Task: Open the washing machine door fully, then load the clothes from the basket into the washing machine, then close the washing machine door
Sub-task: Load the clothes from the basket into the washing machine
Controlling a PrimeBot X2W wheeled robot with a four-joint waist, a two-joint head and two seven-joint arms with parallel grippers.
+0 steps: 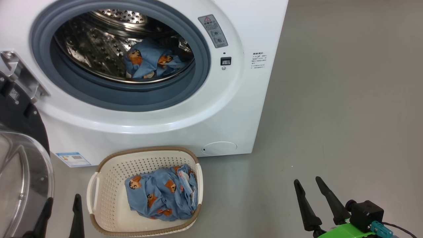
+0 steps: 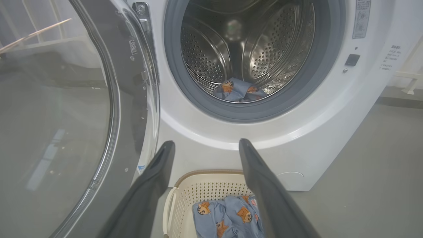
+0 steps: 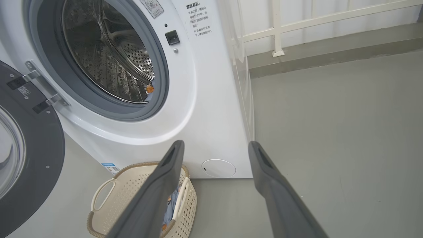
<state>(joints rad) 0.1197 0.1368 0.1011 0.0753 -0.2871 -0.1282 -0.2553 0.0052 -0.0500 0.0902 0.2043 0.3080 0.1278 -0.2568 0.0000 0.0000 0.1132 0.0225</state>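
Observation:
The white washing machine [image 1: 231, 109] stands with its door [image 1: 19, 158] swung wide to the left, glass bowl bulging outward. One light blue printed garment [image 1: 150, 61] lies inside the steel drum. On the floor before the machine sits the cream basket [image 1: 109, 185], holding more blue clothes [image 1: 162, 195] with orange prints. My left gripper [image 1: 62, 203] is open at the lower left, just left of the basket and beside the door. My right gripper [image 1: 309, 185] is open at the lower right, well clear of the basket. Both hold nothing.
Bare grey floor [image 1: 347, 99] stretches to the right of the machine. A white railing [image 3: 297, 26] runs along the wall behind it. The open door [image 2: 66, 115] stands close on my left arm's left side.

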